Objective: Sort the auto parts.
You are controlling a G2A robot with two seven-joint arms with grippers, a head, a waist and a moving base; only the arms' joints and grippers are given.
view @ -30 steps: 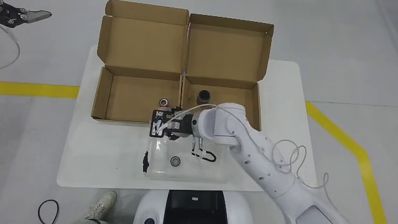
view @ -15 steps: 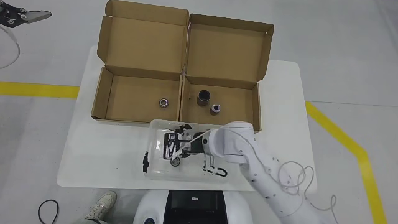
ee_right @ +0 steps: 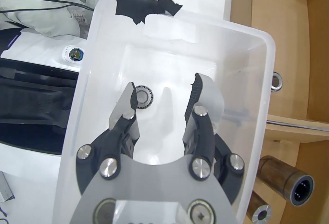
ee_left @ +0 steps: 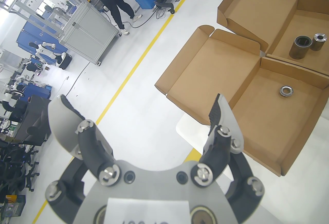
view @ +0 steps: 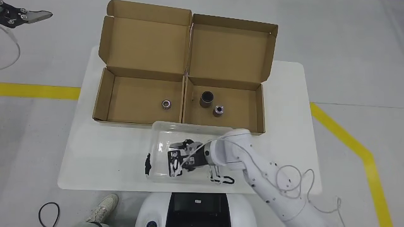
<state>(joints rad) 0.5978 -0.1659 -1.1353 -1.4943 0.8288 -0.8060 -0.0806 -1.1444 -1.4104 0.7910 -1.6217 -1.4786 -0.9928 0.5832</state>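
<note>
A small ring bearing [ee_right: 144, 97] lies on the floor of the clear plastic tray [ee_right: 267, 55] at the table's front edge [view: 165, 125]. My right gripper [ee_right: 164, 92] is coming down over the tray [view: 177, 161], open, with its fingertips still above the bearing and nothing held. Two open cardboard boxes stand behind the tray. The left box [view: 126, 98] holds another bearing [view: 166, 103] [ee_left: 285, 90]. In the right box [view: 243, 104] are a dark cylinder [view: 206, 98] [ee_right: 285, 181] and a small bushing [view: 218, 110] [ee_right: 261, 212]. My left gripper [ee_left: 140, 106] hangs open over the floor, far left of the table [view: 22, 16].
Black tape [ee_right: 144, 7] is stuck on the tray's left rim. The white table [view: 284, 101] has bare room to the right of the boxes. Both box lids stand up at the back. A cable [view: 297, 164] loops off my right arm.
My right gripper has drawn back from the left box's front wall and come down towards the bearing, still above it. The left arm has not moved.
</note>
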